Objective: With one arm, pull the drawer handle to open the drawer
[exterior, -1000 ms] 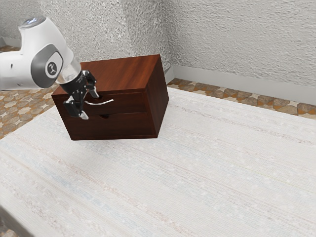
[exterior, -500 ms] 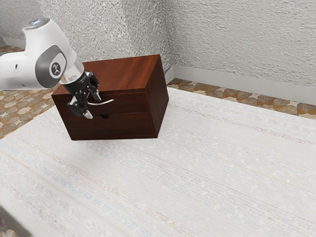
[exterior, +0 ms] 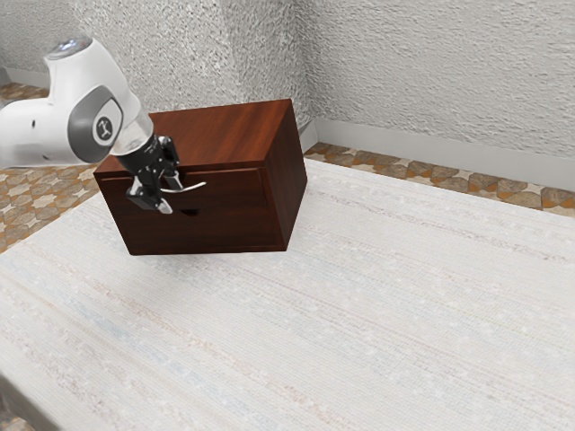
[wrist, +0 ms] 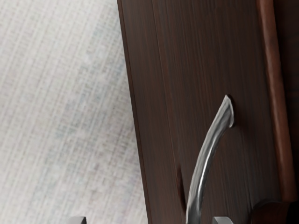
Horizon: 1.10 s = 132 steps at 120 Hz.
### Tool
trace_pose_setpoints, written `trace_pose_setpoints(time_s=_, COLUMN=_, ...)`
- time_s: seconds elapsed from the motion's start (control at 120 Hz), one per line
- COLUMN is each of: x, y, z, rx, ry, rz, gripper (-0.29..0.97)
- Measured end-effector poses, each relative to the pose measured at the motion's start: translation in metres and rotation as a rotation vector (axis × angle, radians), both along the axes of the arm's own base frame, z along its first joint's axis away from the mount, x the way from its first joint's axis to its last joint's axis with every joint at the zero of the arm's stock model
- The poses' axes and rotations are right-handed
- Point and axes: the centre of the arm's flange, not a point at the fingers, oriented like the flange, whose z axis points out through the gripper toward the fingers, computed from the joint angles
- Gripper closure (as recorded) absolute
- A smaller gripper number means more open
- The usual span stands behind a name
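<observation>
I am keeping the end effector (exterior: 153, 194) released, its fingers straddling one end of the drawer handle (exterior: 187, 187) without pinching it. The handle is looking thin, curved and silvery: probably stiff and slippery, best gripped mid-bar. It is sitting on the dark wooden drawer (exterior: 235, 187) at the worktop's (exterior: 359, 296) back edge

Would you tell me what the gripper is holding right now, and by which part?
Nothing is held yet. The gripper is open; one end of the silver drawer handle sits between its jaws, but it is not clamped.
</observation>
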Motion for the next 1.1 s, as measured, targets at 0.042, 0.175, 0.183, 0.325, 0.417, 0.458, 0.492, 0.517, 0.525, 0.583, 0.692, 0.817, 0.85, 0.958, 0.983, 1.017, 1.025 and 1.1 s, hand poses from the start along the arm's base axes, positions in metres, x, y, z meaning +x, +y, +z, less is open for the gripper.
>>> trace_pose_setpoints(time_s=0.042, x=0.0, y=0.0, z=0.0, rx=0.001, ry=-0.002, rz=-0.001, gripper=0.38)
trace_pose_setpoints(time_s=0.175, x=0.0, y=-0.001, z=0.002, rx=0.002, ry=-0.007, rz=-0.001, gripper=0.52)
trace_pose_setpoints(time_s=0.183, x=0.0, y=-0.002, z=0.002, rx=0.002, ry=-0.007, rz=-0.001, gripper=0.53)
trace_pose_setpoints(time_s=0.325, x=-0.001, y=-0.004, z=0.002, rx=0.003, ry=-0.008, rz=-0.005, gripper=0.63)
trace_pose_setpoints(time_s=0.417, x=-0.002, y=-0.006, z=0.002, rx=0.003, ry=-0.008, rz=-0.008, gripper=0.66)
trace_pose_setpoints(time_s=0.458, x=-0.002, y=-0.006, z=0.001, rx=0.002, ry=-0.005, rz=-0.008, gripper=0.67)
trace_pose_setpoints(time_s=0.492, x=-0.003, y=-0.007, z=0.001, rx=0.002, ry=-0.004, rz=-0.008, gripper=0.68)
trace_pose_setpoints(time_s=0.517, x=-0.004, y=-0.007, z=0.001, rx=0.001, ry=-0.004, rz=-0.008, gripper=0.68)
trace_pose_setpoints(time_s=0.525, x=-0.004, y=-0.008, z=0.001, rx=0.002, ry=-0.004, rz=-0.009, gripper=0.68)
trace_pose_setpoints(time_s=0.583, x=-0.007, y=-0.009, z=-0.002, rx=-0.001, ry=0.001, rz=-0.009, gripper=0.69)
trace_pose_setpoints(time_s=0.692, x=-0.013, y=-0.012, z=-0.004, rx=-0.002, ry=0.0, rz=-0.01, gripper=0.69)
trace_pose_setpoints(time_s=0.817, x=-0.02, y=-0.015, z=-0.004, rx=-0.002, ry=-0.002, rz=-0.011, gripper=0.7)
trace_pose_setpoints(time_s=0.85, x=-0.023, y=-0.012, z=-0.004, rx=-0.001, ry=-0.002, rz=-0.004, gripper=0.7)
trace_pose_setpoints(time_s=0.958, x=-0.028, y=-0.013, z=-0.006, rx=-0.003, ry=-0.002, rz=-0.003, gripper=0.7)
trace_pose_setpoints(time_s=0.983, x=-0.03, y=-0.014, z=-0.007, rx=-0.004, ry=-0.001, rz=-0.003, gripper=0.7)
trace_pose_setpoints(time_s=1.017, x=-0.031, y=-0.015, z=-0.007, rx=-0.004, ry=-0.002, rz=-0.002, gripper=0.7)
trace_pose_setpoints(time_s=1.025, x=-0.031, y=-0.015, z=-0.007, rx=-0.004, ry=-0.002, rz=-0.002, gripper=0.7)
trace_pose_setpoints(time_s=1.1, x=-0.033, y=-0.015, z=-0.007, rx=-0.004, ry=-0.005, rz=-0.001, gripper=0.7)
